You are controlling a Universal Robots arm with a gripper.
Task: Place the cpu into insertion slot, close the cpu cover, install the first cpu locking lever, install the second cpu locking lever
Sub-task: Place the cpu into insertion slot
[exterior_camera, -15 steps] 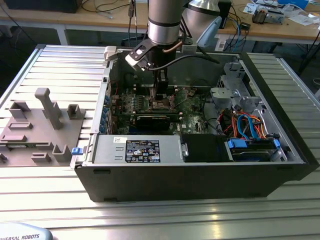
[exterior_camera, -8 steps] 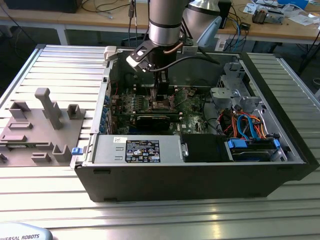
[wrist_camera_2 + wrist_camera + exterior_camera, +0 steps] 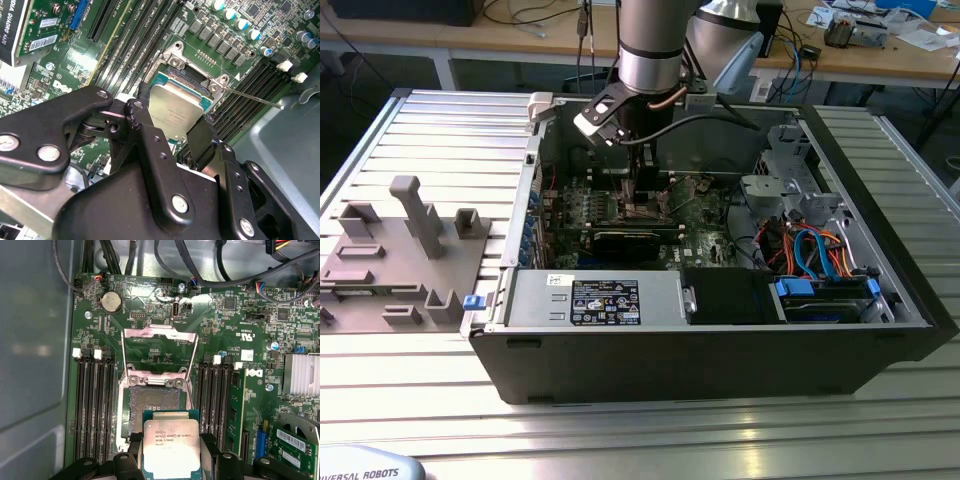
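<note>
Robot's hand (image 3: 172, 462) pinches the cpu (image 3: 171, 447) by two sides between its black fingers (image 3: 142, 120). It holds the cpu flat, silver top up, just above the insertion slot (image 3: 154, 402), not in it yet. The cpu cover (image 3: 159, 333) stands flipped open beside the slot. On the exterior view's left, a grey parts tray (image 3: 400, 270) lies on the tabletop (image 3: 450, 130). The open computer case (image 3: 720, 350) sits next to it, toward the exterior view's right.

**Three cameras, one case**

The exterior view is looking down from well back at the computer case (image 3: 720, 340) on the tabletop (image 3: 440, 130). The first wrist view is facing straight down, close, onto the motherboard (image 3: 225, 340). The second wrist view is slanting past the pincer (image 3: 172, 117). Both wrist views are sharing the socket (image 3: 152, 405) and cpu (image 3: 171, 447).
</note>
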